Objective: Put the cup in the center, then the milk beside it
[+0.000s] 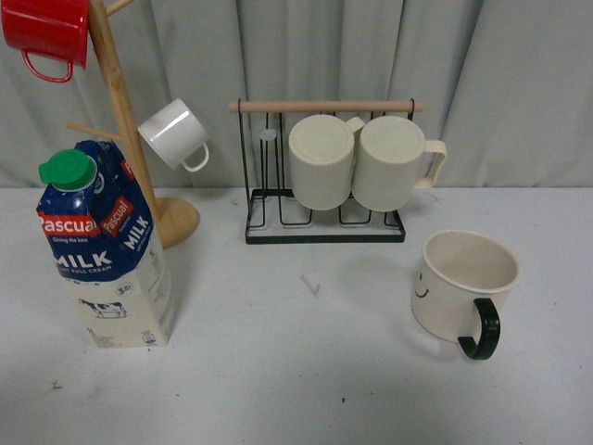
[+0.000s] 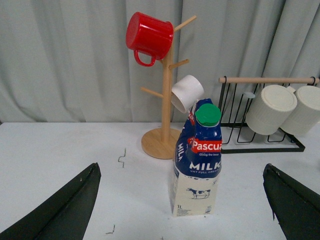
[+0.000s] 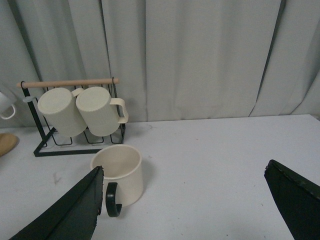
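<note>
Cup (image 1: 460,283), upright, unheld, before and right of the wire rack (image 1: 324,227); milk (image 1: 102,250), upright, before and left of it; left gripper (image 2: 181,172) and right gripper (image 3: 185,167), jaws spread wide, empty, each apparently fronting its own item for pickup.

backdrop: pale grey-green curtain (image 1: 371,56), vertical pleats, spans the full width behind the table
surface: white matte table (image 1: 306,389), a few small dark scuffs
back left: wooden mug tree (image 1: 125,120), round base standing on the table by the curtain
back centre: black wire rack (image 1: 324,236), wooden top bar
light: even, diffuse, soft shadows
</note>
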Robot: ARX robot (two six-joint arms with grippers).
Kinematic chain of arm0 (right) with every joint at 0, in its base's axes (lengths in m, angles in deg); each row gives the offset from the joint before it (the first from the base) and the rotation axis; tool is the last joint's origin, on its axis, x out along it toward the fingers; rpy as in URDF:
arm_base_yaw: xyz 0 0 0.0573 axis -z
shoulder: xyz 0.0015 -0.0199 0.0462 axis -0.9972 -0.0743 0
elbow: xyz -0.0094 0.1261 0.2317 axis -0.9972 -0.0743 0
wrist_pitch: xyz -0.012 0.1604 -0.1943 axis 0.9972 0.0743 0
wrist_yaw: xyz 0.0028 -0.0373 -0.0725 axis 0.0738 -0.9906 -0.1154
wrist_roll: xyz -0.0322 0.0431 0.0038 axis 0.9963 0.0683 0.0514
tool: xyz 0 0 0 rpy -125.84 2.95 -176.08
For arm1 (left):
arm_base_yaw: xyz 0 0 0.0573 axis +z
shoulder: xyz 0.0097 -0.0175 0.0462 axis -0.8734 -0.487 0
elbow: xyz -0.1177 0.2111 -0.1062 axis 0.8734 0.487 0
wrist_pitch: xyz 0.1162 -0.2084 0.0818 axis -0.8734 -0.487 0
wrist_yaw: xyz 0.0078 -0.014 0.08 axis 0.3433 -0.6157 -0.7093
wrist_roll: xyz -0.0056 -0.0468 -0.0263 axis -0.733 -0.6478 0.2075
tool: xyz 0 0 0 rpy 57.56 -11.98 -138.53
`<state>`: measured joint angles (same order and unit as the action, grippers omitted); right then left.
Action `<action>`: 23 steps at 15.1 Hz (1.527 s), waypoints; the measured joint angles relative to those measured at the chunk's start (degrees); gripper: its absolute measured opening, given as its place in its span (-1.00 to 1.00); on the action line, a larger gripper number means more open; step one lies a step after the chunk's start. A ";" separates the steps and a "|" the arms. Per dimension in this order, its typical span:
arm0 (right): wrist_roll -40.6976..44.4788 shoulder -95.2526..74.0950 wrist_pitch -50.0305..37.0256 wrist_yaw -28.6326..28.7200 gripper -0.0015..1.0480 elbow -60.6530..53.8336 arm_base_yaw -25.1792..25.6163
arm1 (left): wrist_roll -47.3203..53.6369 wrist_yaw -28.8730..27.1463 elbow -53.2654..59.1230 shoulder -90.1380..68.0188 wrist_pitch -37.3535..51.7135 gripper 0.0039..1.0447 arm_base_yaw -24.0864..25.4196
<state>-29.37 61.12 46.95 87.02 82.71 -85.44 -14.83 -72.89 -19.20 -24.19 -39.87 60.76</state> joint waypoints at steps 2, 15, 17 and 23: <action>0.00 0.00 0.00 0.02 0.87 0.00 0.00 | 0.00 0.00 0.00 0.00 0.00 0.88 0.00; 7.74 -40.85 -33.48 23.08 0.87 8.20 9.84 | -0.02 -0.04 0.00 0.00 0.00 0.88 0.00; 5.09 -66.97 -42.56 9.92 0.87 22.53 5.55 | 0.00 0.00 0.00 0.00 0.00 0.88 0.00; -10.45 -107.51 -4.20 -0.42 0.87 61.44 -5.31 | 0.00 0.00 0.00 0.00 0.00 0.88 0.00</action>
<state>-39.81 -46.39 42.76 86.61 144.15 -90.75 -14.83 -72.89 -19.20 -24.19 -39.87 60.76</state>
